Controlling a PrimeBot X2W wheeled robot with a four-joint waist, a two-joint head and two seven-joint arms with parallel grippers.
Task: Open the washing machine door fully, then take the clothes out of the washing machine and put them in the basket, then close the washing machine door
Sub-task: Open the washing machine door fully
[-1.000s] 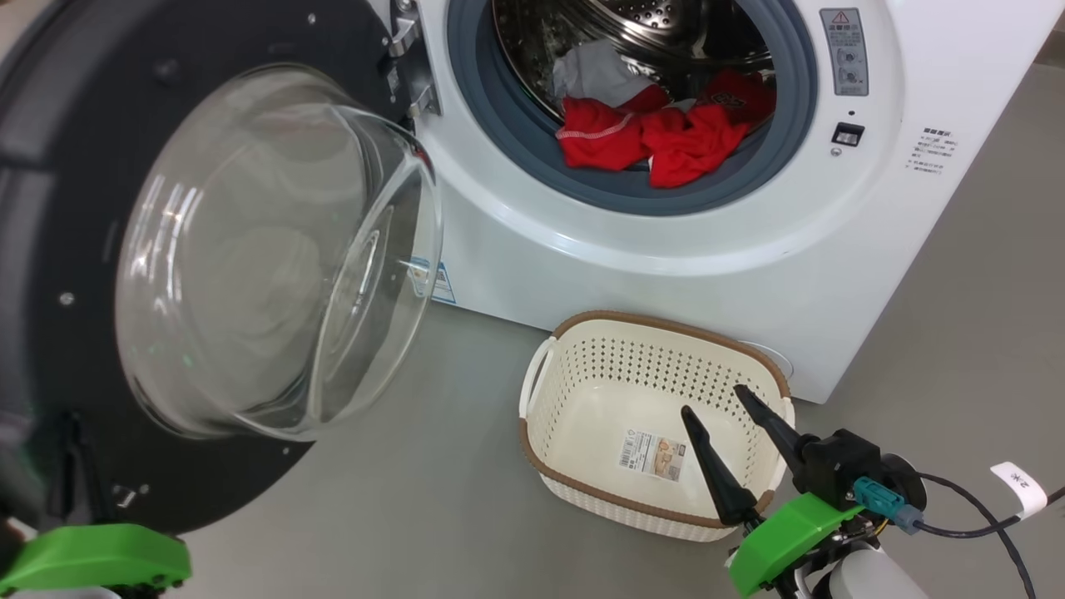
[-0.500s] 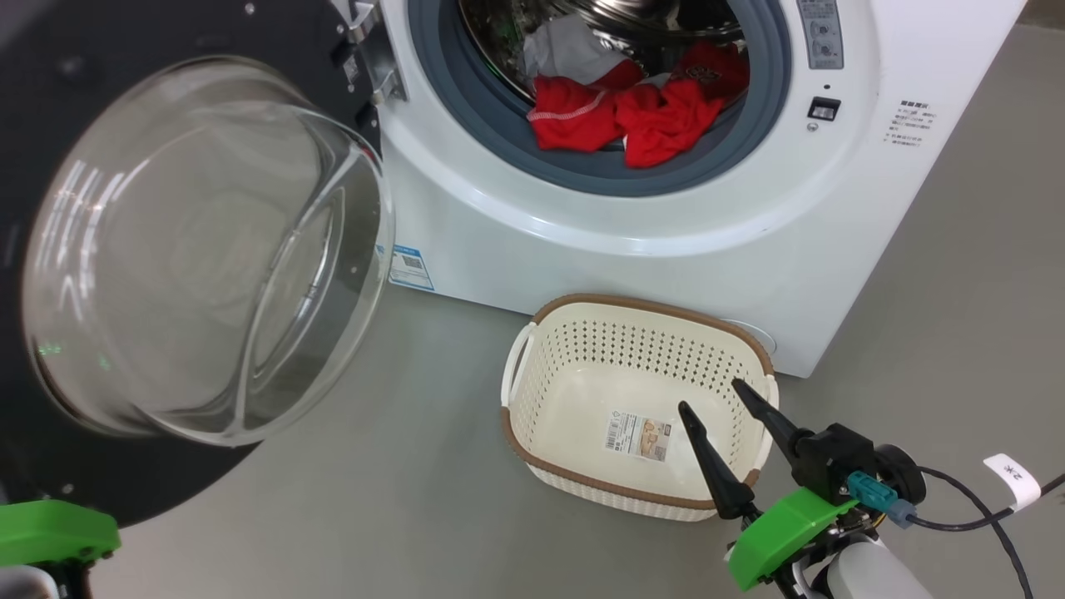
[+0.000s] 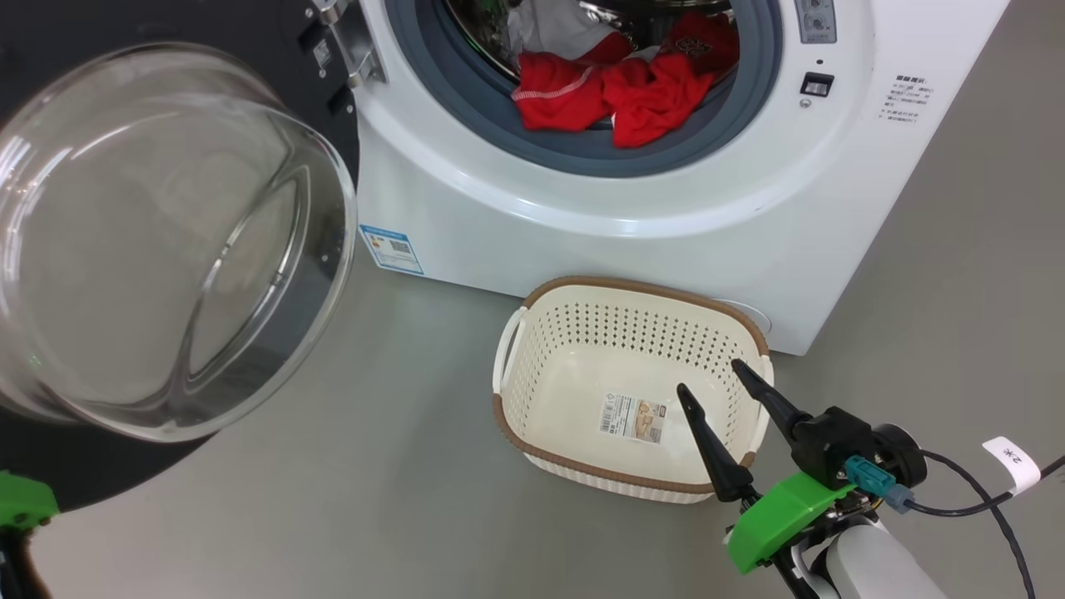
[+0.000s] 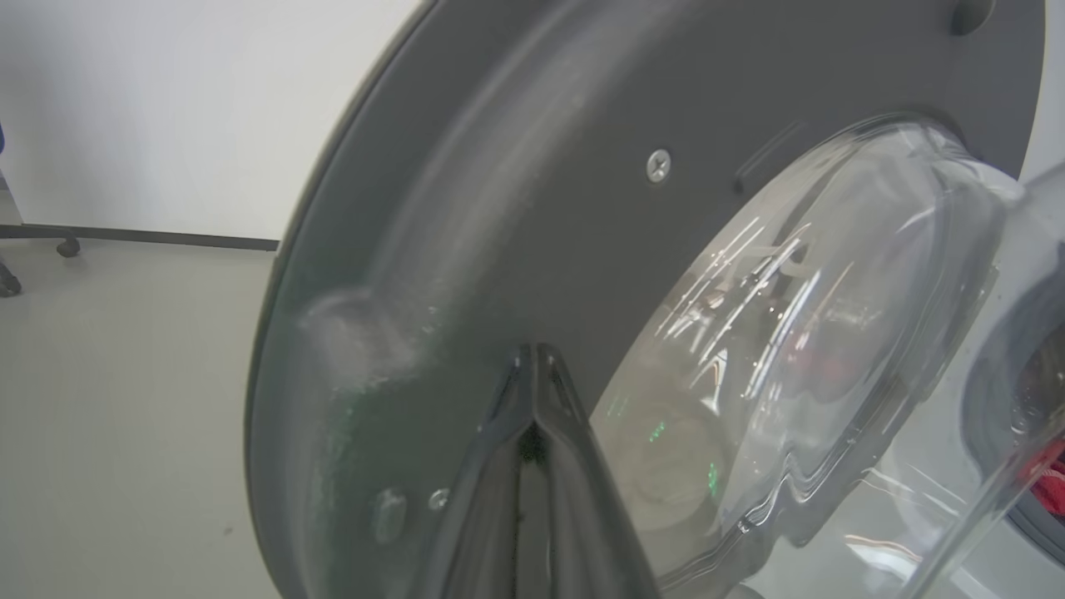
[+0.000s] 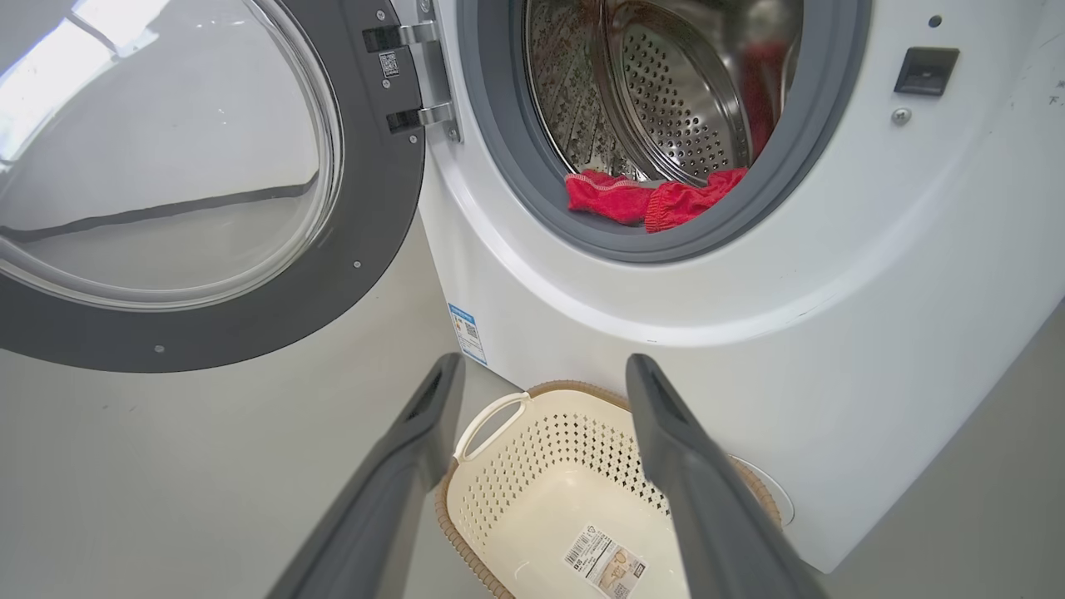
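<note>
Left tool (image 4: 532,356), fingers together, sits against the door (image 4: 499,208), seemingly to push it wide; right tool (image 3: 705,375), apart, hovers by the basket (image 3: 641,285).

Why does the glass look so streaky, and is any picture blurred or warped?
Left wrist view: white streaks and green glints are reflections on the door glass; the left gripper, very close, looks soft. Head view: sharp, with pale sheen on the glass. Right wrist view: wide-angle lens bows the washing machine; right gripper slightly soft.
</note>
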